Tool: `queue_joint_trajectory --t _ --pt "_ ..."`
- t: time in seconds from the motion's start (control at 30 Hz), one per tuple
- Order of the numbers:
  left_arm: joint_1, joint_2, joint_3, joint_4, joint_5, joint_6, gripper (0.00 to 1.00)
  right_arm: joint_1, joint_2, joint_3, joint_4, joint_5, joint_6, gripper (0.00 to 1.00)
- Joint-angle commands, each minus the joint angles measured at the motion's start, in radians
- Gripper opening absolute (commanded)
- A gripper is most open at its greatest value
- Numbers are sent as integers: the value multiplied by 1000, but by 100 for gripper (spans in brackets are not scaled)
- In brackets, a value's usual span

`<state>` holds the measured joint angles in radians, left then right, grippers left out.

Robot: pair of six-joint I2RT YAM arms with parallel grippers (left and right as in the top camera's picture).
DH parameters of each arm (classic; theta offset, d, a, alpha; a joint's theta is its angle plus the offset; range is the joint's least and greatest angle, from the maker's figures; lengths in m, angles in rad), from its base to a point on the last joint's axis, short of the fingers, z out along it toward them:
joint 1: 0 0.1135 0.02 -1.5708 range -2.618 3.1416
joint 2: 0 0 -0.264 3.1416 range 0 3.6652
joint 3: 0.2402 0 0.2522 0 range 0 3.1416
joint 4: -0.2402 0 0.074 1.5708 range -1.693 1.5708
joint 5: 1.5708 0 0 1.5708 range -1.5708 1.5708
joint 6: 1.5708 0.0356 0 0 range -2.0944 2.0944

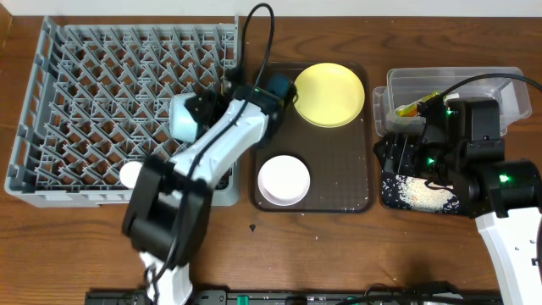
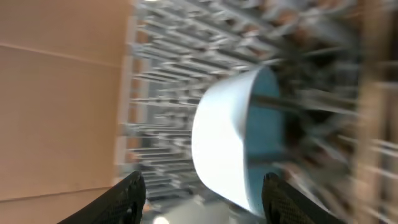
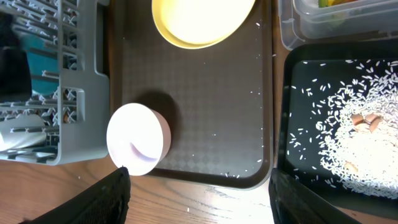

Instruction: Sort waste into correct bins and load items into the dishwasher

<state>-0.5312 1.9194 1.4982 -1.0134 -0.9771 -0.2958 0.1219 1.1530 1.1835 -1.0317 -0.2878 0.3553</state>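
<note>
Light-blue bowl (image 1: 181, 117) is tipped on its side among the pegs of the grey dish rack (image 1: 76, 102), with the left gripper (image 2: 204, 182) over it.
Left wrist view is motion-blurred: fingers (image 2: 127, 198) are spread wide with the bowl beyond and between them; can't tell if they touch it. Right gripper (image 3: 200, 176) is spread too, nothing between its fingers, hanging over the brown tray (image 3: 211, 106) near its edge beside the black tray (image 3: 297, 149). Yellow plate (image 1: 329, 93) and white bowl (image 1: 284, 180) both sit on the brown tray, apart. Rice (image 1: 421, 193) is piled in the black tray. Yellow-green wrapper (image 1: 413, 108) lies in the clear tub (image 1: 500, 80) just behind it.
</note>
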Motion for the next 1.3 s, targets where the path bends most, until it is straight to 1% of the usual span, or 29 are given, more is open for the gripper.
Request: queue_joint_trajectory --t 0.0,0.07,0.13,0.23,0.33,0.4,0.43,0.53,0.67,0.93,1.0,1.1,1.17,1.23,1.27 --pt "-12 -165 6 2 355 -17 61 -9 1 5 3 84 -12 72" --pt "-11 -231 6 9 534 -16 61 -32 1 5 4 186 -11 77" --pt "-11 -280 6 9 673 -16 61 -64 1 5 8 235 -11 82" --pt "-11 -312 6 -10 847 -16 61 -108 1 5 10 222 -11 86" --pt "-13 -304 -14 -21 1025 -17 59 -117 1 5 0 212 -11 90" --pt "-21 -290 -48 -7 1128 -16 58 -117 1 5 -12 212 -11 91" --pt "-28 -284 -71 7 1152 -16 57 -117 1 5 -18 212 -10 92" --pt "-42 -268 -153 68 1117 -17 57 -117 1 5 -22 212 35 92" --pt "-34 -266 -220 126 1035 -16 57 -117 1 5 -20 211 42 94" --pt "-61 -258 -351 233 1027 -13 57 -117 1 5 -24 211 41 94" --pt "-64 -246 -386 256 986 -24 56 -116 1 5 -24 209 41 94" --pt "-63 -220 -413 269 900 -71 53 -116 1 5 -24 204 42 94" --pt "-64 -198 -414 280 906 -73 52 -116 1 5 -24 201 41 94" --pt "-67 -183 -414 303 968 -72 47 -116 1 5 -24 201 41 94" --pt "-71 -178 -414 317 1007 -72 42 -116 1 5 -24 201 41 94"
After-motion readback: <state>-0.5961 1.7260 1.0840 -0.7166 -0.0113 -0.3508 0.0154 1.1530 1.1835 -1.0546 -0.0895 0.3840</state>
